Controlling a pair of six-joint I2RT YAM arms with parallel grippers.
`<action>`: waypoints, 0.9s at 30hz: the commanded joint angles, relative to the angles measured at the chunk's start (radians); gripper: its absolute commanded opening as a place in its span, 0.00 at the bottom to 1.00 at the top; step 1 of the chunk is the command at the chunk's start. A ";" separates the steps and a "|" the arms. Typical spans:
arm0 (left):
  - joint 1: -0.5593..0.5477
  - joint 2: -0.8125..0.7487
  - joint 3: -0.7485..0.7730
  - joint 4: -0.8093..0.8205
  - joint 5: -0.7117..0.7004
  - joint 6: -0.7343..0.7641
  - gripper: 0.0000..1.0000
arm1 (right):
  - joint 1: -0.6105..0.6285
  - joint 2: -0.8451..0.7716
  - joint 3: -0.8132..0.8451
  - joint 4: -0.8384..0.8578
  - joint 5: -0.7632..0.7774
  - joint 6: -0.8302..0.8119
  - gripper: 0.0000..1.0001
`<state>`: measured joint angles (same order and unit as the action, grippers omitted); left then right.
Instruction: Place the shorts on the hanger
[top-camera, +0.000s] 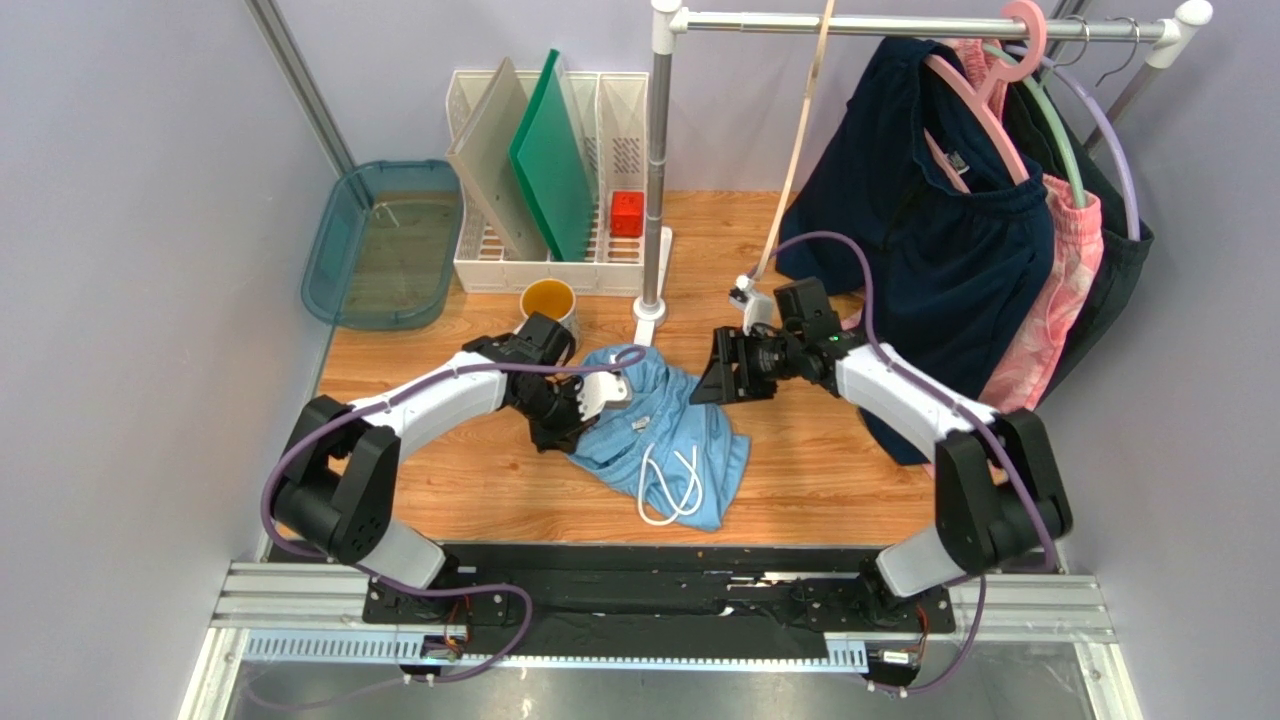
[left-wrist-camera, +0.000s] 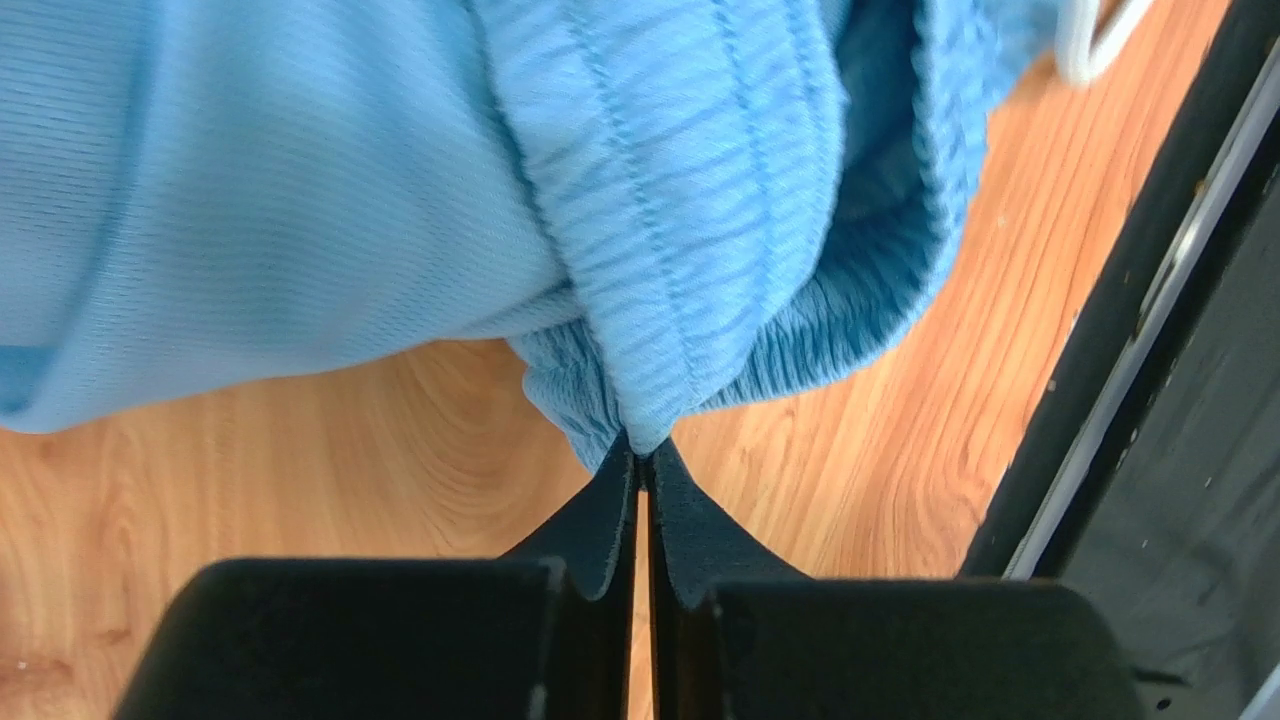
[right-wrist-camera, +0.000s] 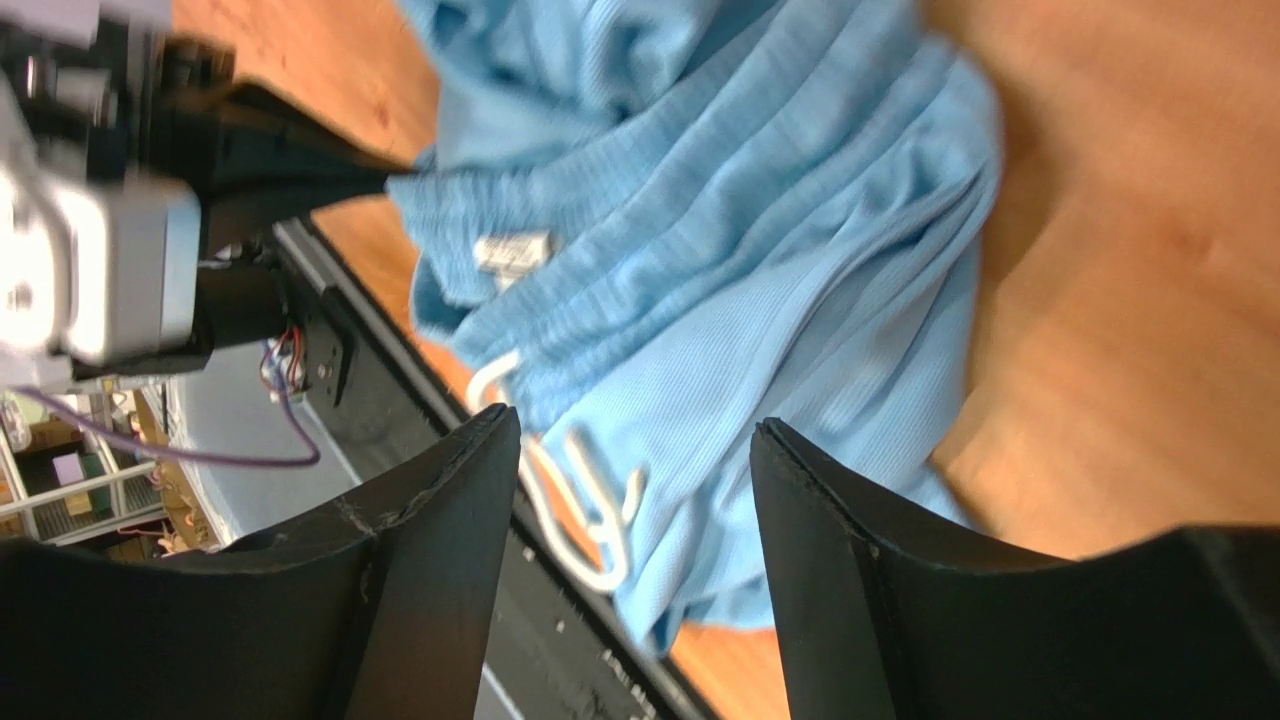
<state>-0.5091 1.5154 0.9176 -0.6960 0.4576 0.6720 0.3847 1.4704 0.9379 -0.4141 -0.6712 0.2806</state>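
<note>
Just in front of the rack post (top-camera: 657, 180), on the bench (top-camera: 842, 450), lying in a crumpled heap: the shorts (top-camera: 669, 428). Pinched at the gathered waistband (left-wrist-camera: 706, 225) by the left gripper (left-wrist-camera: 642, 450), clamped tight on a fold of elastic, left of the post's foot. Hovering over the heap's edge nearest the post: the right gripper (right-wrist-camera: 631, 435), spread wide, holding nothing.

Judged as the step in hand: getting a second hold on the waistband. To do it well, bring the right gripper down onto the elastic itself, well apart from the left grip and away from the white drawstring (top-camera: 669, 488), not onto loose leg cloth. Close fully before lifting, then raise both ends level to stretch the band taut for the hanger (top-camera: 796, 135), hanging from the rail (top-camera: 902, 23) just right of the post.

Long axis of the heap: diagonal, from left of the post's foot toward the arm bases and rightward. Drawstring end farthest from the post; legs seemingly bunched toward it, though hard to tell.
</note>
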 joint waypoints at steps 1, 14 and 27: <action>0.029 -0.072 -0.060 -0.077 -0.036 0.139 0.00 | 0.005 0.140 0.102 0.205 0.035 0.045 0.63; 0.109 0.017 0.020 -0.079 -0.103 0.161 0.00 | 0.046 0.472 0.296 0.297 -0.042 0.094 0.61; 0.115 0.066 0.096 -0.089 -0.088 0.077 0.01 | 0.065 0.407 0.058 0.388 -0.257 0.223 0.20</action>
<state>-0.4023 1.5822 0.9600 -0.7830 0.3477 0.7837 0.4572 1.9549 1.0672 -0.0689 -0.8371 0.4538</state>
